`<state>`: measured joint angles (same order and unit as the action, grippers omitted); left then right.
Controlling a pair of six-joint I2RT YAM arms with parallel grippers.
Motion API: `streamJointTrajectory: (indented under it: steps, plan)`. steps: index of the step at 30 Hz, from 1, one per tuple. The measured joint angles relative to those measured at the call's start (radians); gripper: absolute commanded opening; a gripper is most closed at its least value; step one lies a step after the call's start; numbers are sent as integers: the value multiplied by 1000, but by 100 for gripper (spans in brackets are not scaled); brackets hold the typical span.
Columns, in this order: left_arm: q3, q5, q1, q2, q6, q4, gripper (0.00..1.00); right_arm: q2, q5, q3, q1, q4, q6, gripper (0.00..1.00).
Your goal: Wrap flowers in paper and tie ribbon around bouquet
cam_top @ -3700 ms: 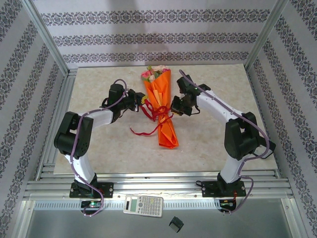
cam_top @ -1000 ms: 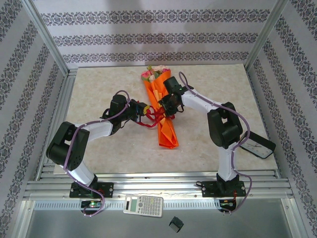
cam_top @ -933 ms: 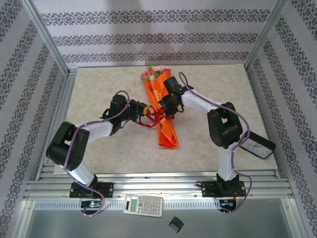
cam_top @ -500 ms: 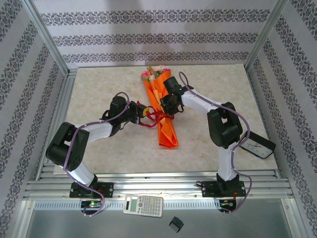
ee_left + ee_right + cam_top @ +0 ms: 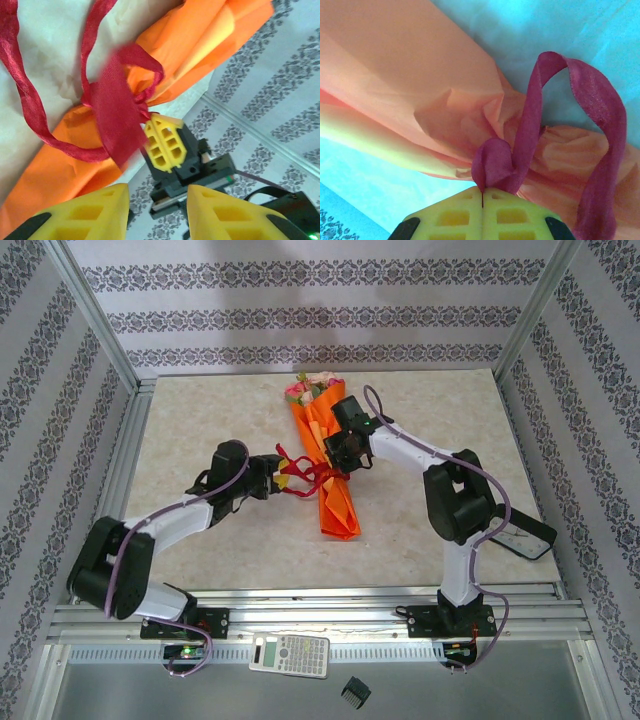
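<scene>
While the beige table (image 5: 200, 420) takes up most of the overhead view, the bouquet (image 5: 338, 508) lies flat near its middle. Its narrow end points toward the arm bases and its wide end toward the back wall. Its paper (image 5: 320, 420) is bright orange and creased, gathered tight at the waist.

The right gripper (image 5: 336, 462) sits at that waist from the right side. In its wrist view the yellow jaws are pressed together, with a fold of the ribbon (image 5: 530, 120) pinched in the seam. The left gripper (image 5: 280, 475) is just left of the bouquet, jaws parted with nothing between them. A flat ribbon end hangs just beyond its tips.

The dark red ribbon is knotted around the waist, and loose loops trail to the left. Pink and cream flowers (image 5: 306, 388) show at the wide end.
</scene>
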<state>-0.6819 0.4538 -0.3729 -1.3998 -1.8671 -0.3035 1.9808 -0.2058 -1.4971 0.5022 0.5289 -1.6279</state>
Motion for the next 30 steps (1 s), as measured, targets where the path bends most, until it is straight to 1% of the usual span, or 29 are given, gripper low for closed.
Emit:
streamJointTrajectory:
  steps: [4,8,10,13,19,22,30]
  plan:
    - [-78,-23,-34,21,-42,134,40,-5,0,22,0,-22,0,0]
    - [-161,-85,-87,39,-79,285,42,-6,-1,44,0,-40,0,0]
    - [-192,-103,-106,34,-97,310,42,-6,-1,53,0,-52,-1,0]
    - [-245,-116,-116,-44,-140,290,42,-12,-2,69,0,-71,-1,0]
    - [-368,-111,-118,-332,-190,224,42,-51,-5,119,0,-124,-5,0]
    - [-376,-112,-118,-390,-200,217,42,-63,-5,138,0,-154,-16,0]
    - [-436,-111,-118,-475,-209,183,42,-68,-21,169,0,-215,-24,0]
